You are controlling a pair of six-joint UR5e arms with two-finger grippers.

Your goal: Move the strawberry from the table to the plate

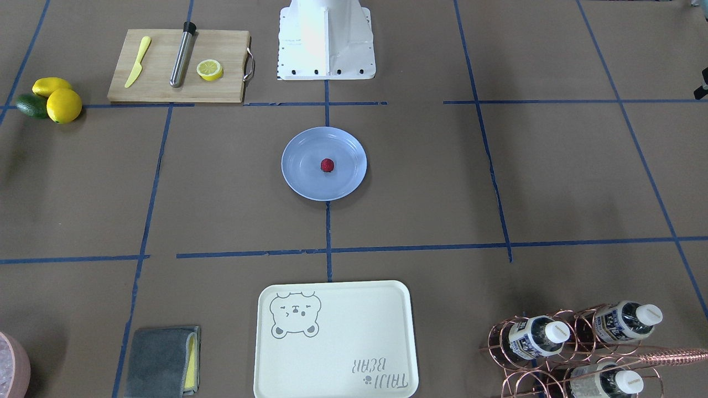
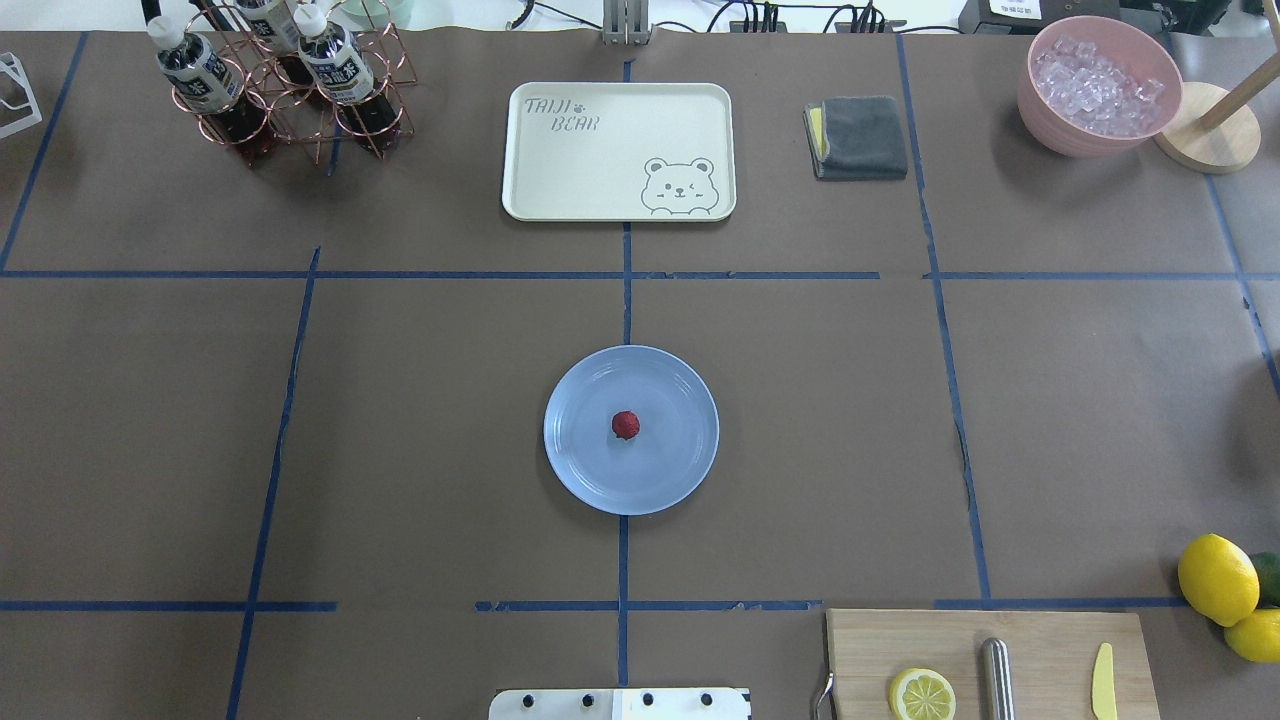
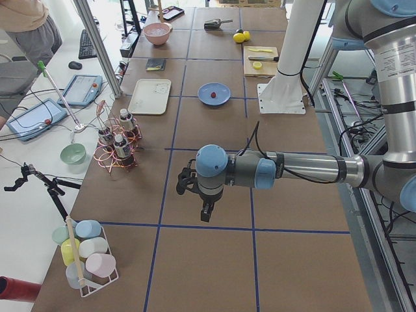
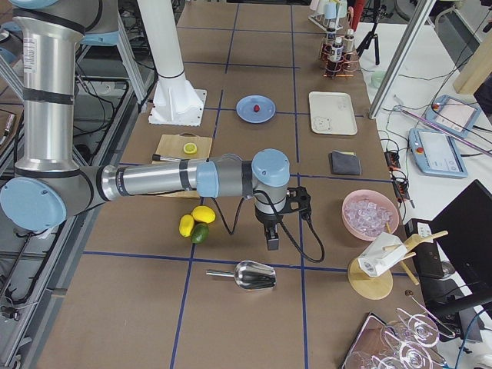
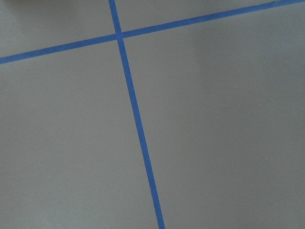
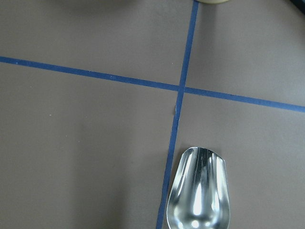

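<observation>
Overhead exterior shows the strawberry [image 2: 625, 424] lying at the middle of the plate [image 2: 590, 480], so the task looks done, while the left gripper [image 3: 205, 213] and right gripper [image 4: 273, 240] hang far from the plate, and I cannot tell whether their claws are apart or together.

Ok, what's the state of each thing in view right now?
strawberry: on the plate, ungripped.
plate: flat on the table, holding the strawberry.
left gripper: above bare table, far from plate; open or shut unclear.
right gripper: above table near scoop; open or shut unclear.
tray: empty.
pink bowl: full of ice.
</observation>
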